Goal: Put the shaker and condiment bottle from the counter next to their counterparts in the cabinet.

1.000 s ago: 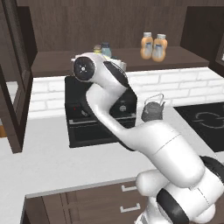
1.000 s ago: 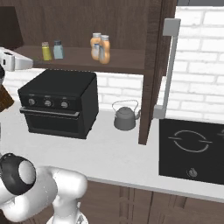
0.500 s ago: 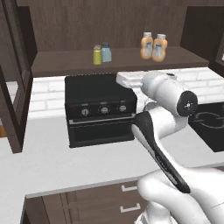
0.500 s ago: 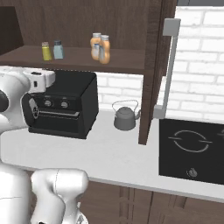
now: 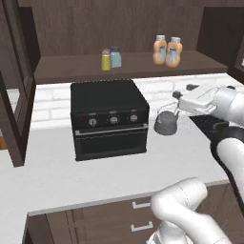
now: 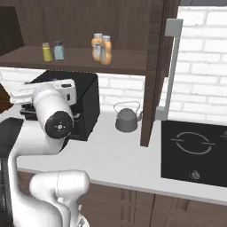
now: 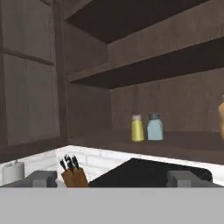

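Left base view: my arm has swung right since earlier; shaker [image 5: 106,60] beside blue-grey shaker [image 5: 115,56], both bottles [image 5: 166,51] on cabinet shelf [image 5: 66,66].
Right base view: same.
Hand view: tool [image 7: 113,178] spread wide, empty.

**Dark wood, matt black metal, pale plastic**

The cabinet [image 5: 128,66] is dark matt wood with visible grain. Below the gripper [image 7: 113,178], the oven [image 5: 108,119] looks matt black metal. The kettle [image 6: 127,119] is dull grey metal. The counter [image 6: 119,162] is smooth, pale, stone-like.
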You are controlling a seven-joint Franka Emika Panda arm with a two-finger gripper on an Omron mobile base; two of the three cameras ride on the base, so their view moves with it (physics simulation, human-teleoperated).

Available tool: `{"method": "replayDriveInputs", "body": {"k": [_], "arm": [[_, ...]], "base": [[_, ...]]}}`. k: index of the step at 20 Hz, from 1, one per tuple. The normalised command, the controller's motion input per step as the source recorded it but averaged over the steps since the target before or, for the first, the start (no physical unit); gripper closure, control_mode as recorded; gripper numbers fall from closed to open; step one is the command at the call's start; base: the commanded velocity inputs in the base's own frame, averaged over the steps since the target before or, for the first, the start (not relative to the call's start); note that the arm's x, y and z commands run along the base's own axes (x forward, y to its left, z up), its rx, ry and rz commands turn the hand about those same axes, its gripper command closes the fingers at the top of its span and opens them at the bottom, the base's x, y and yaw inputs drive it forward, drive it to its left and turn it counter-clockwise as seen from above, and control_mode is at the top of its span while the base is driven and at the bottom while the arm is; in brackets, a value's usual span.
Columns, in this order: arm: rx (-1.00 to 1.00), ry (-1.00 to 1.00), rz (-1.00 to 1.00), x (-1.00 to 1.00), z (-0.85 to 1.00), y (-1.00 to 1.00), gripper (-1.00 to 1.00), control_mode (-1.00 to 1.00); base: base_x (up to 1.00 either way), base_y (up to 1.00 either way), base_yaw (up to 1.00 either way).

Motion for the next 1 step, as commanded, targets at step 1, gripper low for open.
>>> {"method": "replayDriveInputs", "body": {"k": [1], "arm": [[-0.01,-0.02,0.17,-1.0,0.01,-0.71,-1.0,-1.0]], "base": [[0.0,0.0,0.0]]}}
